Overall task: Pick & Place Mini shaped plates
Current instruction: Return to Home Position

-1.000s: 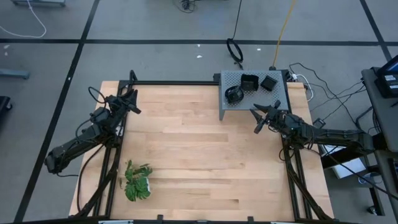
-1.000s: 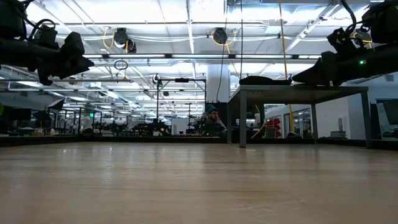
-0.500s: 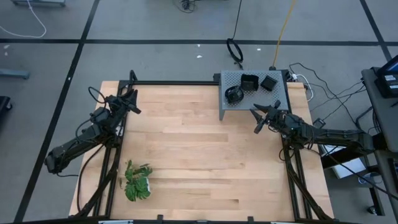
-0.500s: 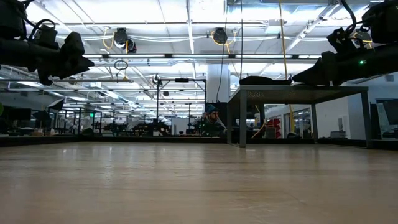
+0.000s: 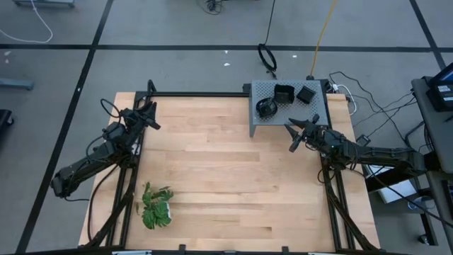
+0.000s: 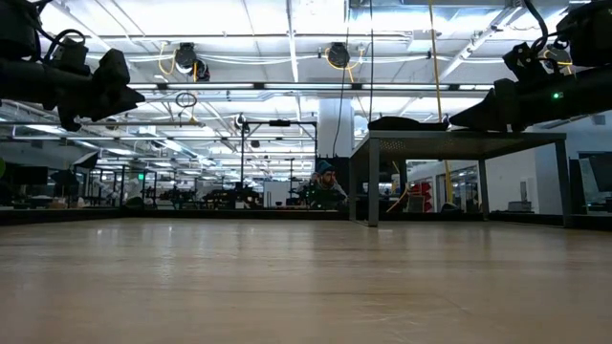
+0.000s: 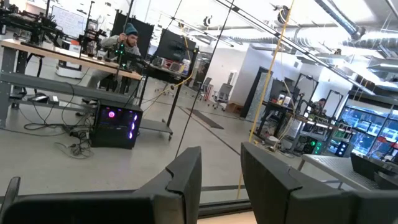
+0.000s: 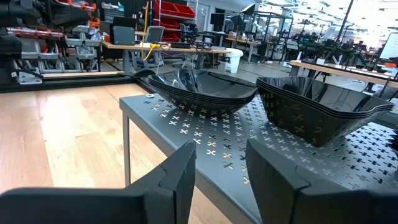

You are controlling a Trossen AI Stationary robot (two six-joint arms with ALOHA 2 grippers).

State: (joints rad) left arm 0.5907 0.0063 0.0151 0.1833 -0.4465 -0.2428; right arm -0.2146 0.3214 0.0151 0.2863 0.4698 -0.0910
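Nothing has shifted. Right gripper (image 5: pixel 291 137) hangs empty, fingers slightly apart, with mini shaped plates (image 5: pixel 284 93) stacked on the shelf (image 5: pixel 263 122) just ahead. Left gripper (image 5: pixel 153 117) is likewise parted and empty.

A grey concrete floor (image 5: pixel 177 64) with dark lines surrounds the wooden counter (image 5: pixel 212 177); bright ceiling lights (image 6: pixel 316 14) shine over distant workbenches (image 7: pixel 62 55).

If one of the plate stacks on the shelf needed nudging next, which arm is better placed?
Right, probably. The right gripper hangs open and empty just off the grey shelf, facing the plate stacks; the left gripper sits across the table at its left edge.
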